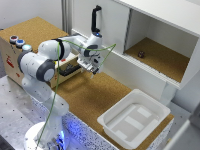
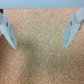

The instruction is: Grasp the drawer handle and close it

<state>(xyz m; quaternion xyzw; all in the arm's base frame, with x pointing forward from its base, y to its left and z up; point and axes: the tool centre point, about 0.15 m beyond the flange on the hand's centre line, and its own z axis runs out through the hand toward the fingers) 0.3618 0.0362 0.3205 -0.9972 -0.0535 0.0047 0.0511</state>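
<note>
- The white Franka arm reaches from its base at about 7 o'clock in the exterior view toward the middle, ending in a white-and-grey gripper that hangs above the brown cork surface.
- In the wrist view the gripper stands wide: its two grey fingers are well apart, with only bare cork between them, holding nothing.
- The small tan wooden drawer sits at about 9 o'clock from the gripper, in the side of the brown cork-topped box; the arm hides much of it.
- The short black horizontal bar handle shows on the drawer front, near the gripper but not touched by it.
- Coloured round buttons sit at the box's top edge, at about 10 o'clock in the exterior view.
- A white plastic bin rests on the cork at about 4 o'clock.
- A white cabinet with an open compartment fills the 1 to 3 o'clock area; a small dark object lies inside, too blurred to identify.
</note>
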